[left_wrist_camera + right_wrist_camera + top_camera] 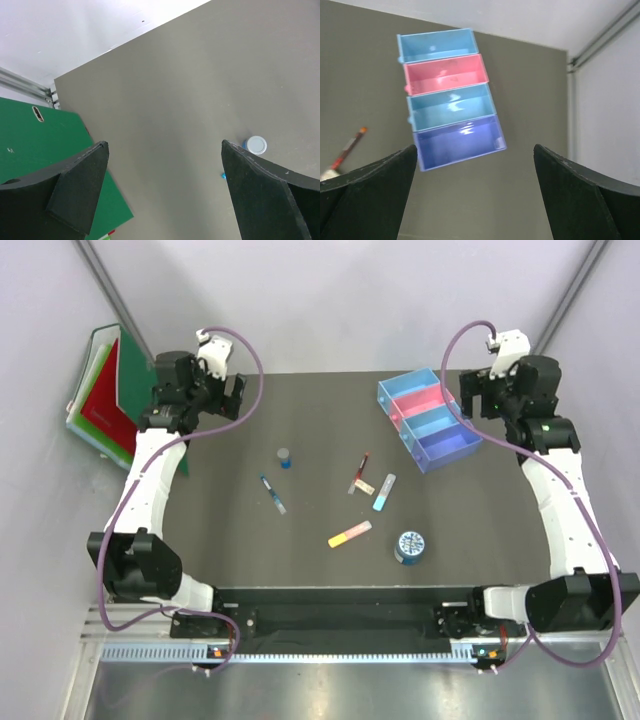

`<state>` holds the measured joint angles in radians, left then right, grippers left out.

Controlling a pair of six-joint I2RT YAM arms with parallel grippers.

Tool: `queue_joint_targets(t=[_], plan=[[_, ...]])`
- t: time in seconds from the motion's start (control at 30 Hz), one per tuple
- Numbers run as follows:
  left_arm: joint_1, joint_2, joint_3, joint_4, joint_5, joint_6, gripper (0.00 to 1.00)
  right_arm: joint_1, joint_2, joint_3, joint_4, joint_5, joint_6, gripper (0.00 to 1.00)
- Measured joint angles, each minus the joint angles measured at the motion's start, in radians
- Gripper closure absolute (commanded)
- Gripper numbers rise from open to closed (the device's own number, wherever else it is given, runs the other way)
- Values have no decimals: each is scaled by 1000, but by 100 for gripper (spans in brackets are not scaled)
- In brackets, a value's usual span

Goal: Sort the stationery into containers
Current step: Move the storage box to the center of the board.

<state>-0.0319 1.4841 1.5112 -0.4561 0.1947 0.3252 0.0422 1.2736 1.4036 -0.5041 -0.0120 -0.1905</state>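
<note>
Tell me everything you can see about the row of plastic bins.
The row of bins is four joined rectangular compartments of translucent plastic: light blue farthest, then pink, blue, and violet-blue nearest. It sits flat on the dark table at the far right, turned at an angle, open tops up. All four look empty, and nothing touches it.
</note>
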Motion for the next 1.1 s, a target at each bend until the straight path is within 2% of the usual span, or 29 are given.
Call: queue_joint_targets(t=[0.13,0.4,0.53,0.73,1.1], plan=[[0,21,4,0,11,22,1,1,93,43,-3,-43,108,0],[-3,72,30,-2,25,94,1,0,443,209,-28,-85,369,5],[-9,72,36,-3,24,116,1,1,567,296,-28,-83,457,7],[-20,72,39,-13,9,130,1,10,681,375,-10,-88,521,13],[-27,72,43,-23,-53,150,1,15,808,386,-5,-87,552,14]])
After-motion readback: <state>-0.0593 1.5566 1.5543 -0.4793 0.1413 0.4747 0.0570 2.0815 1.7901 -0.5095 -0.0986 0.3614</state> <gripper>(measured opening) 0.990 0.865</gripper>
